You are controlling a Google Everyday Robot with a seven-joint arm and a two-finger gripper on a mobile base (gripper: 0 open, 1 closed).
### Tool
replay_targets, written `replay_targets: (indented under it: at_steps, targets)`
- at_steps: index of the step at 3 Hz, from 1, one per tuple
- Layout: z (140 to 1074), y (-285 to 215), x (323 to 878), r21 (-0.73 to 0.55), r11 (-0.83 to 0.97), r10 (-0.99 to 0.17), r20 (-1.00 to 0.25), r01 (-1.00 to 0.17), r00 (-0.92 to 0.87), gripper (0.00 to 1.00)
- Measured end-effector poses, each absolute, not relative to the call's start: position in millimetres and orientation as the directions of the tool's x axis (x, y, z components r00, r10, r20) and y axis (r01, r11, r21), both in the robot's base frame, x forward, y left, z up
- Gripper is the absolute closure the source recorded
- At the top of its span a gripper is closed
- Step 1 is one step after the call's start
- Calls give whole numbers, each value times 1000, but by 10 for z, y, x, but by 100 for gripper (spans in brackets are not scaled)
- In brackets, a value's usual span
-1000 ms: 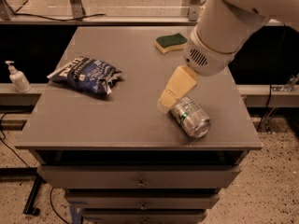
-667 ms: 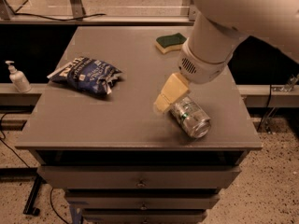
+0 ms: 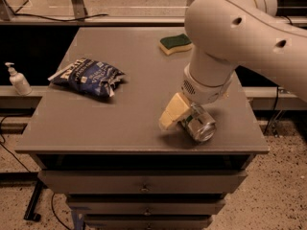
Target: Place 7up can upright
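the 7up can (image 3: 200,124) lies on its side near the front right of the grey table (image 3: 120,123), its shiny end facing the front edge. the gripper (image 3: 176,113) sits low against the can's left side; whether it has hold of it i cannot tell. a chip bag (image 3: 88,76) and a sponge (image 3: 175,44) lie well apart.

A shiny metal 7up can (image 3: 199,124) is shown against the matt cream gripper (image 3: 179,117) on a smooth matt tabletop (image 3: 96,126).

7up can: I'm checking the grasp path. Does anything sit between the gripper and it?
Nothing visible does. The gripper is right at the 7up can, lying on its side near the table's front right; the chip bag and sponge are well away.
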State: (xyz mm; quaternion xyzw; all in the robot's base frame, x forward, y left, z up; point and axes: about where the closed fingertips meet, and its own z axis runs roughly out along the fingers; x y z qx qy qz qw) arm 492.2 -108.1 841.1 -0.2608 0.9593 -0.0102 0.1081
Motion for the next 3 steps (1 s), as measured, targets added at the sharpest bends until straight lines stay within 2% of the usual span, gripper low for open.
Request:
replay_targets:
  at_steps: [2,3]
  targets:
    - [8331,-1115,4949,-68,871,-490,-188,-486,-851,41]
    - [8455,-1122,5056,-70,859,-510,-184,-507,-840,65]
